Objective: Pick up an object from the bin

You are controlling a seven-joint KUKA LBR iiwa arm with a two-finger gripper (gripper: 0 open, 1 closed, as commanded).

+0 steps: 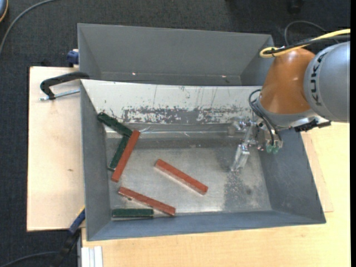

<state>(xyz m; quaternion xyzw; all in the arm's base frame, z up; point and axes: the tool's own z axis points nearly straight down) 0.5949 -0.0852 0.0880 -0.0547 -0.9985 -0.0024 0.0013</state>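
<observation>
gripper [241, 161] low over bare floor at three o'clock of the bin [167, 54], fingers seemingly drawn together, nothing between them. nearest candidate: central red bar [181, 177], lying alone, off toward nine o'clock from the gripper. to do it well: spread the fingers first, travel over the bar's middle, turn the wrist to straddle its narrow width, then descend straight. counted: three red, namely the central one, left red bar [124, 156] and lower red bar [146, 201]; three dark green bars [114, 124], two near ten o'clock, one at seven.
</observation>
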